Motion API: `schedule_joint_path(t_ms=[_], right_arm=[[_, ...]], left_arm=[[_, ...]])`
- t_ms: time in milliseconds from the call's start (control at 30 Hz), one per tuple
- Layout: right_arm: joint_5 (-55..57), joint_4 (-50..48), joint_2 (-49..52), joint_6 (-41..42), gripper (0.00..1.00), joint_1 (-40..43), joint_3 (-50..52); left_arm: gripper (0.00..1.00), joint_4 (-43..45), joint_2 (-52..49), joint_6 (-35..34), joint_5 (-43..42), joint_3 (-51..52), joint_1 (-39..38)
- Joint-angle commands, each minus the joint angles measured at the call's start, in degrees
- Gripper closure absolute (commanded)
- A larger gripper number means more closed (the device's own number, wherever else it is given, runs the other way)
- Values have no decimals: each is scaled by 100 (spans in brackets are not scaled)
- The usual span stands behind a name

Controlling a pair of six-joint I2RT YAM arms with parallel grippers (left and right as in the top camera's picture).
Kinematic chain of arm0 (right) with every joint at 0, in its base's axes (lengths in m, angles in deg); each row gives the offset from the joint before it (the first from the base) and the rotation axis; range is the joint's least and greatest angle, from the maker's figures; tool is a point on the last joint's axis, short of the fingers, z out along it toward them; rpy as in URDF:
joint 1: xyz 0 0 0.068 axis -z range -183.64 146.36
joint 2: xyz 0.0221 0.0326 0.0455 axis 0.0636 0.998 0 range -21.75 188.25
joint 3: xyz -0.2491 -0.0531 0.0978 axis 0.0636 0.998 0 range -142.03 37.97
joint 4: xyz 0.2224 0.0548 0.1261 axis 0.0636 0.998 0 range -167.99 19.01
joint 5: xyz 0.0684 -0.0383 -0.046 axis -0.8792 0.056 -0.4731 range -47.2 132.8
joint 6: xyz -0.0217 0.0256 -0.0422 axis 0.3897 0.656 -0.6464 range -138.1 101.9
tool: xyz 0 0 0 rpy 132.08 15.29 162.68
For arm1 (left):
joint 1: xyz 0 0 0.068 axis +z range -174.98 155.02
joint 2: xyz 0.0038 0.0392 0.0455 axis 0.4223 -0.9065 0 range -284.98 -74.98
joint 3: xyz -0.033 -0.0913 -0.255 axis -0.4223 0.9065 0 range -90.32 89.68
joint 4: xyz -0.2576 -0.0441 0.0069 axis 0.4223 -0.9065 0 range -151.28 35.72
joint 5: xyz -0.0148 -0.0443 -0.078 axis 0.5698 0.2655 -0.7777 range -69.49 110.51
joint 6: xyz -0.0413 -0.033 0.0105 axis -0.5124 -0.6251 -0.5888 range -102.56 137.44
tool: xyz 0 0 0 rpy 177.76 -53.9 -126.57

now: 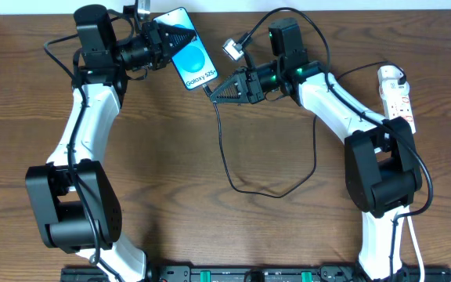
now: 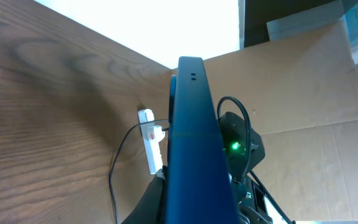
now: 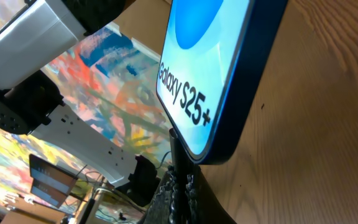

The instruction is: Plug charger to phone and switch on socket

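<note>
My left gripper [image 1: 165,41] is shut on the phone [image 1: 188,48] and holds it up at the back of the table, blue screen with "Galaxy S25+" up. In the left wrist view the phone [image 2: 194,149] fills the middle, edge-on. My right gripper [image 1: 219,88] is shut on the charger's black connector tip, right at the phone's lower edge; the right wrist view shows the tip [image 3: 176,149] touching the phone [image 3: 210,81]. The charger cable [image 1: 227,160] loops over the table. The socket [image 1: 395,94], a white power strip, lies at the far right; it also shows in the left wrist view [image 2: 150,140].
A white plug [image 1: 391,76] sits in the strip's far end. A small silver camera [image 1: 233,48] hangs near the right wrist. Cardboard panels [image 2: 303,112] stand behind the table. The cable loop lies across the middle of the wooden table [image 1: 171,180].
</note>
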Motion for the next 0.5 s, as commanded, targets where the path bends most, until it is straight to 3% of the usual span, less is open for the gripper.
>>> schedule_joint_path(t_ms=[0, 467], right_arm=[[-15, -35, -197, 61, 99, 55, -7], [-26, -920, -197, 933, 99, 7, -7]], left_arm=[[93, 48, 116, 96, -227, -70, -37], [92, 48, 116, 101, -138, -70, -131]])
